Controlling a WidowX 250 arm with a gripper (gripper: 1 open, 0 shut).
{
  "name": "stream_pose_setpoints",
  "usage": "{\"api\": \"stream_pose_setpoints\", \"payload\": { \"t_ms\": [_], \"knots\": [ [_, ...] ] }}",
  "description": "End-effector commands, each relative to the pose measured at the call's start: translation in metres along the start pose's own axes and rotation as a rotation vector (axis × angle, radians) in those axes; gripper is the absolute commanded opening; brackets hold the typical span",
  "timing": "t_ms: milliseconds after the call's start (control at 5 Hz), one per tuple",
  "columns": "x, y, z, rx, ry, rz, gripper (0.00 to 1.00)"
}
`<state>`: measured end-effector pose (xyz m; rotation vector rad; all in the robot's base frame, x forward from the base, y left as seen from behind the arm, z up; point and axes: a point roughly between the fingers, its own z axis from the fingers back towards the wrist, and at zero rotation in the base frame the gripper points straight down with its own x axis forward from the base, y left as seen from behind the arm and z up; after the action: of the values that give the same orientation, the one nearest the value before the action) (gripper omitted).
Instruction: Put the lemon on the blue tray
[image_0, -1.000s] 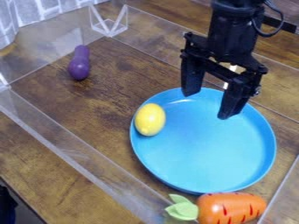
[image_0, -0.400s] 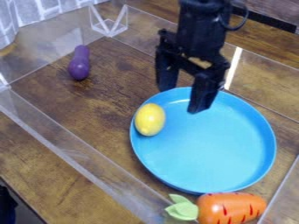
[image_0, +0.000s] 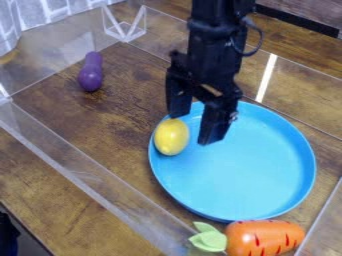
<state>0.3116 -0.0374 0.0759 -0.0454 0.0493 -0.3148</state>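
Camera view: lemon (image_0: 171, 137), one, set at the left edge of the tray (image_0: 247, 165), inside its rim; gripper (image_0: 195, 128), one, spread wide beside it, nothing held. Nothing is placed yet; the approach to the lemon is still under way.

the lemon (image_0: 171, 137) rests on the left part of the blue tray (image_0: 241, 170), just beside the open gripper (image_0: 198, 115)
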Motion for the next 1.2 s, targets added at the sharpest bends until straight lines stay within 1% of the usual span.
{"api": "stream_pose_setpoints", "payload": {
  "t_ms": [0,200,400,600,800,1000],
  "knots": [
    [-0.001,0.008,0.015,0.021,-0.064,0.088,1.0],
    [-0.003,0.011,0.01,0.022,-0.058,0.167,1.0],
    [0.001,0.008,-0.004,0.025,-0.05,0.113,0.0],
    [0.006,0.005,-0.014,0.033,-0.046,0.051,0.0],
    [0.015,-0.008,-0.018,0.037,-0.06,-0.025,0.0],
    [0.021,-0.029,-0.019,0.04,-0.078,-0.023,0.0]
  ]
}}
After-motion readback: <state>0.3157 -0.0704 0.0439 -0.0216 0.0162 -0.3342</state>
